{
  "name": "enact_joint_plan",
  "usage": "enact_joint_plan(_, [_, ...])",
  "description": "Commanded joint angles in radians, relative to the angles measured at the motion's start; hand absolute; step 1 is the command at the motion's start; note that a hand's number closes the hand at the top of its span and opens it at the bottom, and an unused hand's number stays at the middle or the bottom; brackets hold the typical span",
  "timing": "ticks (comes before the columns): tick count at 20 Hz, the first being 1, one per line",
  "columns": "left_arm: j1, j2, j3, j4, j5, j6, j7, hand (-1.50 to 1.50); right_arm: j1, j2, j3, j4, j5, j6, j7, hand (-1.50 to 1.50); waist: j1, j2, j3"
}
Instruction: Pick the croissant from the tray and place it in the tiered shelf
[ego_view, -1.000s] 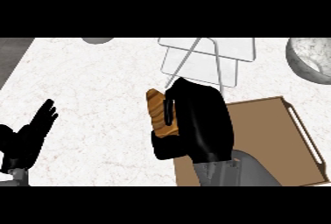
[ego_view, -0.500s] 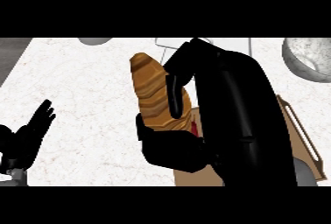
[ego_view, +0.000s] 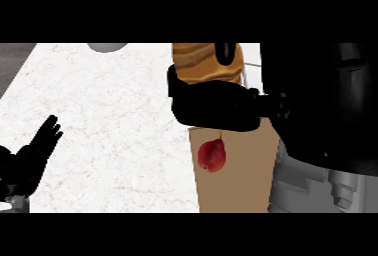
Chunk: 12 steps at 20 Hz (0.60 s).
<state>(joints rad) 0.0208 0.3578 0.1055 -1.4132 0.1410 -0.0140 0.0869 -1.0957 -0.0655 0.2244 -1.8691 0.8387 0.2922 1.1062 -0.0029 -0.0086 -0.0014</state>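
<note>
- Right robot hand (ego_view: 214, 107): matte black, blocky palm, thick rounded fingers.
- Right wrist: small black knobbed joint joining a broad glossy black casing.
- Right forearm (ego_view: 310, 187): grey, ridged, stepped panels.
- Left robot hand (ego_view: 33, 157): black, slim tapered fingers; grey piece at its base.

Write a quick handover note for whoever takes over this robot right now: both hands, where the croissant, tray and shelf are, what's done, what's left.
Right hand: curled round the croissant, held high near the view's top.
Left hand: open, resting at the left edge.
Tray: below the right hand, with a red fruit on it.
Tiered shelf: hidden behind the right arm.
Done: croissant picked off the tray.
Left: place it in the shelf and release.
</note>
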Motion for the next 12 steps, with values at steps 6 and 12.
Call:
enact_joint_plan(6, [0.022,-0.019,-0.01,-0.024,-0.01,0.0,0.01,0.0,-0.148,-0.052,-0.122,0.217,0.003,0.159,0.059,1.5,0.009,0.004,0.001])
enact_joint_plan(12, [-0.036,-0.034,-0.006,0.007,-0.026,0.02,0.023,0.0,-0.187,-0.098,-0.172,0.358,0.075,0.119,-0.046,1.5,0.005,0.008,0.001])
